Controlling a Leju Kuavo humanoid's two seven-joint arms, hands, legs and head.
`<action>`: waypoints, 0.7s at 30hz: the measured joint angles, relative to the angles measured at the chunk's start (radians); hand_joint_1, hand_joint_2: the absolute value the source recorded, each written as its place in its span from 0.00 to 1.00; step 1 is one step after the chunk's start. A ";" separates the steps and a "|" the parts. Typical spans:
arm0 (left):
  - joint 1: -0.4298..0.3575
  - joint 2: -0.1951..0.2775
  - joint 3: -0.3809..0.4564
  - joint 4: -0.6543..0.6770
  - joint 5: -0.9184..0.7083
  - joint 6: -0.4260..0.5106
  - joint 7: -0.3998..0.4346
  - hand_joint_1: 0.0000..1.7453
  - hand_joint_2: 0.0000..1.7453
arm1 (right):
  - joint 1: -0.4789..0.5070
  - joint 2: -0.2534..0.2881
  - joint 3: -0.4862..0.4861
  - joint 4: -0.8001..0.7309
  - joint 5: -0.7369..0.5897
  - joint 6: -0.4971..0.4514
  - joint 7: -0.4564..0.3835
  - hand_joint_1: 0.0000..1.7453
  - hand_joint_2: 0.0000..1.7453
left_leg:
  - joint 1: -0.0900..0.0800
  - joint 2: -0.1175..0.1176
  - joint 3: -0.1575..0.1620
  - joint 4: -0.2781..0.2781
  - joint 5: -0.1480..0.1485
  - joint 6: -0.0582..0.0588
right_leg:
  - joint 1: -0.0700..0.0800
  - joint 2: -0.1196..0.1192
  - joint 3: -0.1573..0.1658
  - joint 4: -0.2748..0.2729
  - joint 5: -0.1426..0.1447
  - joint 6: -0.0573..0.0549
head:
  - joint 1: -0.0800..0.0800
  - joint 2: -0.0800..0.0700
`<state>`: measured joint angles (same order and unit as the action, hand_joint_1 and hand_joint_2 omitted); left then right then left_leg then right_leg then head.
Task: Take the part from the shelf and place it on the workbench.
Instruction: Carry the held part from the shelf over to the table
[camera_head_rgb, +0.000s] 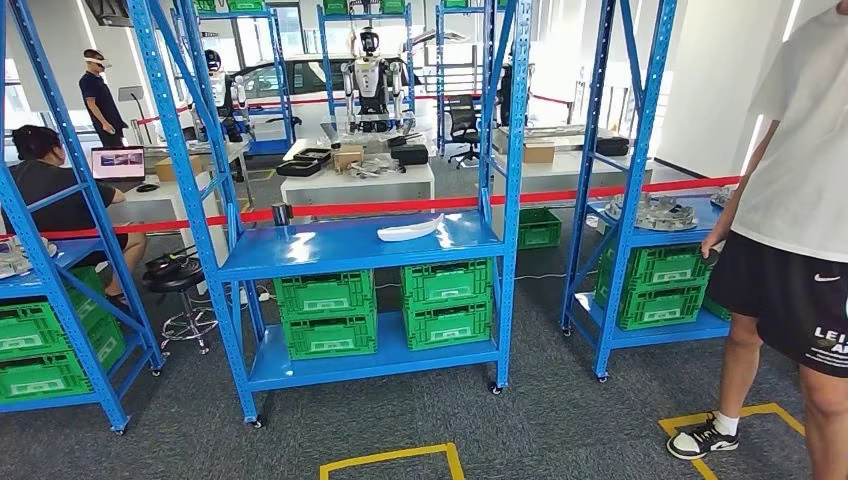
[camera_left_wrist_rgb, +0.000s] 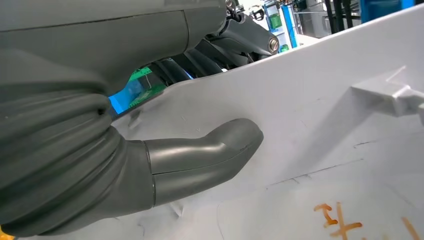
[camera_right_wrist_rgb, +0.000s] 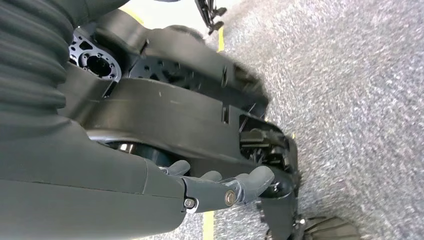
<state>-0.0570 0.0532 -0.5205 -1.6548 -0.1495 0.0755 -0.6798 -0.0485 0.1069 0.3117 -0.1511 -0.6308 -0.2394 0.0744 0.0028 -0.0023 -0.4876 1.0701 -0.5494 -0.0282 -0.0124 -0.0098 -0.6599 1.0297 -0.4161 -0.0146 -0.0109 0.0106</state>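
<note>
The left hand (camera_left_wrist_rgb: 150, 150) holds a white part (camera_left_wrist_rgb: 320, 130). The right hand (camera_right_wrist_rgb: 200, 192) hangs with fingers spread. A person (camera_head_rgb: 790, 230) stands beside the blue shelf (camera_head_rgb: 350, 245).

Part (camera_head_rgb: 410, 231) on shelf (camera_head_rgb: 300, 250); crates (camera_head_rgb: 385, 307) below.

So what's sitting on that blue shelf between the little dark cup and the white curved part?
Nothing: in the head view the glossy blue shelf board lies bare between the small dark cup and the white curved plastic part.
</note>
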 joint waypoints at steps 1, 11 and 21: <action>0.000 0.000 0.000 -0.001 0.000 0.001 0.000 1.00 1.00 | 0.000 0.000 0.000 0.000 0.000 0.001 -0.001 0.00 1.00 | -0.003 -0.002 0.036 -0.057 -0.015 0.006 | 0.000 0.000 -0.003 -0.003 0.012 0.005 | 0.000 0.000; 0.011 0.003 0.001 0.004 0.009 0.053 0.002 1.00 1.00 | 0.008 0.000 0.000 0.000 0.003 0.043 -0.036 0.00 1.00 | -0.007 0.007 -0.084 -0.084 0.088 0.053 | -0.005 0.009 -0.051 0.280 -0.157 0.038 | 0.007 0.000; 0.037 -0.007 0.044 0.015 0.038 0.113 0.008 1.00 1.00 | 0.009 -0.001 0.002 0.000 0.020 0.134 -0.075 0.00 1.00 | 0.000 -0.024 -0.195 -0.012 0.116 -0.003 | -0.003 0.014 0.168 -0.019 -0.146 -0.013 | 0.006 0.000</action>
<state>-0.0197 0.0465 -0.4767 -1.6398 -0.1116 0.1884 -0.6720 -0.0394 0.1060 0.3134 -0.1511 -0.6103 -0.1059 -0.0010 0.0030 -0.0261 -0.6831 1.0582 -0.4331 -0.0317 -0.0158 0.0038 -0.4924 1.0104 -0.5623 -0.0272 -0.0050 0.0103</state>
